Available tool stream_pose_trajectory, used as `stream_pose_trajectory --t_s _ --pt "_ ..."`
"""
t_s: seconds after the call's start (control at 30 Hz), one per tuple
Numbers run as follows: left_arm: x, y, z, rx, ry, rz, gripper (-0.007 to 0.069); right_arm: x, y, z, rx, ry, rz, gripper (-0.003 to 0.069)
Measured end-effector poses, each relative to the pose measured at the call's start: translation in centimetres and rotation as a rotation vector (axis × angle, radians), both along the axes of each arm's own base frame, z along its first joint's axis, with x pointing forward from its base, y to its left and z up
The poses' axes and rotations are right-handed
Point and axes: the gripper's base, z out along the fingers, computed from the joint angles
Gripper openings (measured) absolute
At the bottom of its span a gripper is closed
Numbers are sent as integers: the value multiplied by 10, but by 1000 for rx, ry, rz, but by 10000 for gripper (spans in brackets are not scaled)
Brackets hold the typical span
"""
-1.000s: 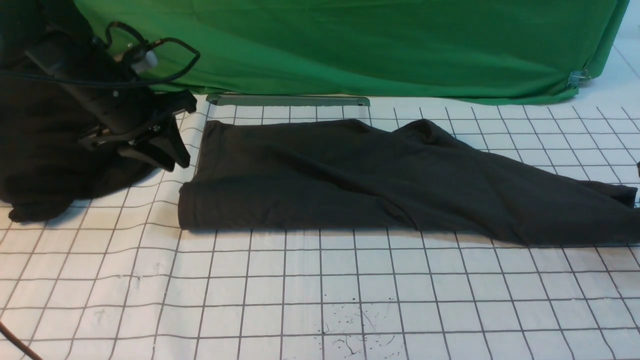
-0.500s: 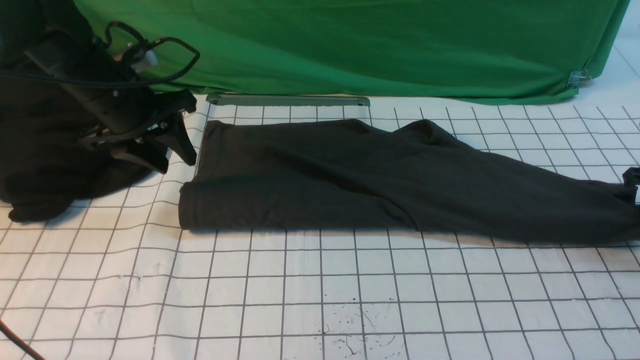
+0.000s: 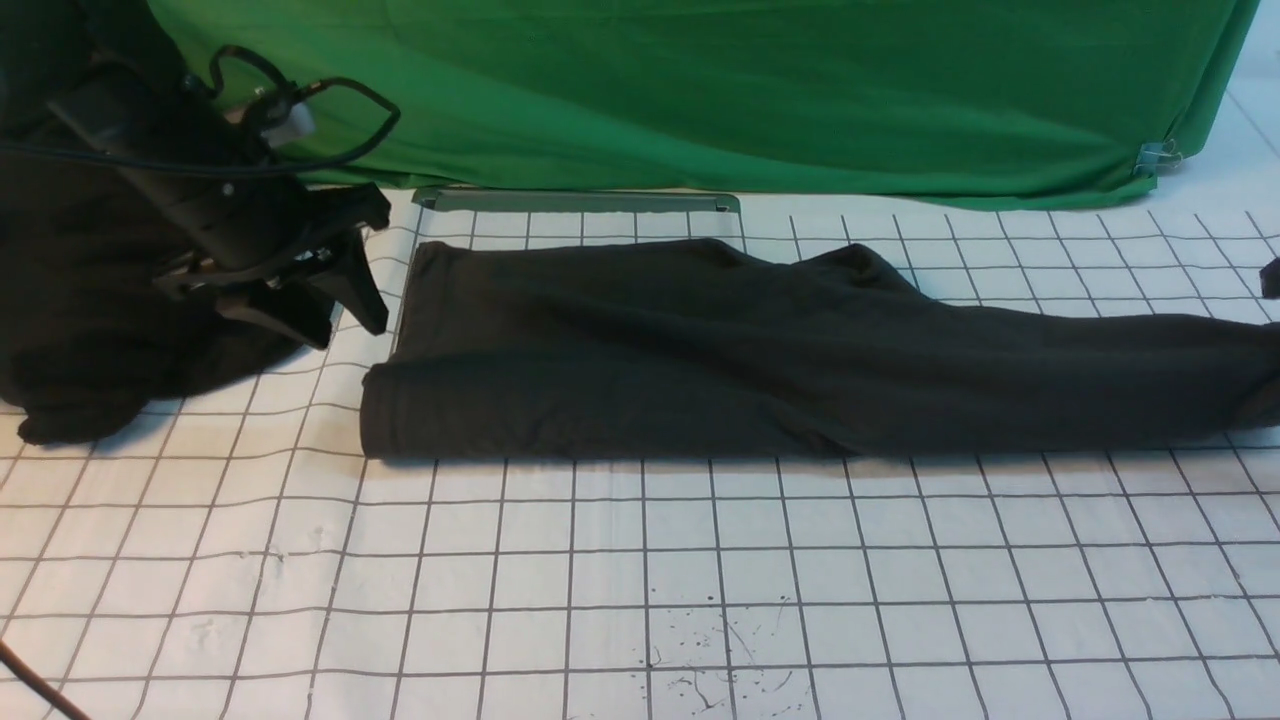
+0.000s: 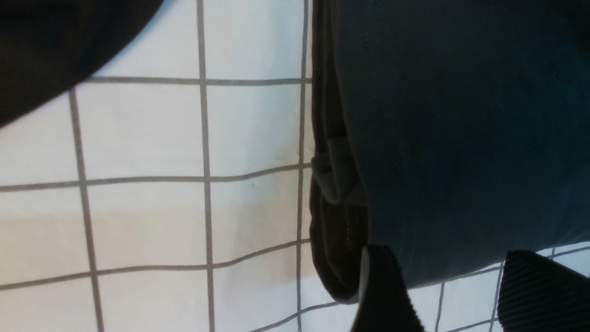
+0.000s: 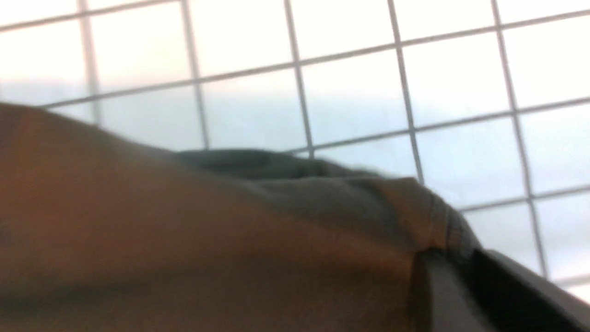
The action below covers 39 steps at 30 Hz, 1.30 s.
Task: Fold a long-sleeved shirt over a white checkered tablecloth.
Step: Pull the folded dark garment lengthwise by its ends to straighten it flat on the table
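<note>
Shirt (image 3: 700, 350) end at the right jaws has swung sideways and straighter. Those jaws look clamped on it. Left jaws stand apart, just by the other end. It lies in a long strip on the cloth (image 3: 640, 560), so I think the short folds are still left.

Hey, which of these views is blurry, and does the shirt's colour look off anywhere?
Right wrist view: blurred, shirt tinted orange-brown, tablecloth washed out. Left wrist view: sharp, shirt looks bluish. Front view: sharp, evenly lit, shirt reads black.
</note>
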Motion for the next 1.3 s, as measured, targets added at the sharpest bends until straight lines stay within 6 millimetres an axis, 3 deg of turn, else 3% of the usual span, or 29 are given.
stream_pose_trajectory --t_s 0.1,0.17,0.2,0.23,0.3,0.37,0.4,0.47,0.6,0.77,0.93,1.17,1.27,1.3 --pt "-3 2 -1 20 26 -13 340 5 -2 -21 0 30 1 222" --pt "-4 3 -2 38 36 -19 340 7 -3 -32 2 50 -6 379" --pt "-5 3 -3 42 39 -20 340 7 -3 -31 2 52 -7 442" --pt "-5 3 -3 42 40 -20 340 7 -4 -31 2 51 -8 454" --pt "-10 3 -1 42 48 -11 340 9 -5 -17 -4 47 -4 580" --pt "-14 3 2 41 46 -10 340 10 -5 -3 -7 46 1 617" --pt "-15 3 3 41 44 -10 340 10 -5 1 -7 47 3 620" --pt "-23 2 12 31 32 -7 340 5 -3 30 9 68 -1 618" --pt "-36 -7 8 24 65 -26 340 -11 4 48 64 189 8 601" --pt "-50 -23 -21 29 143 -59 340 -26 9 25 107 315 12 596" --pt "-40 -25 -37 40 65 -15 350 -27 8 -4 85 257 -6 596" --pt "-29 -29 -61 33 57 11 384 -21 6 -9 58 181 -17 596" --pt "-28 -30 -71 28 94 18 325 -19 5 -15 57 180 -19 596" --pt "-29 -30 -73 35 108 10 262 -19 5 -19 58 186 -19 596"
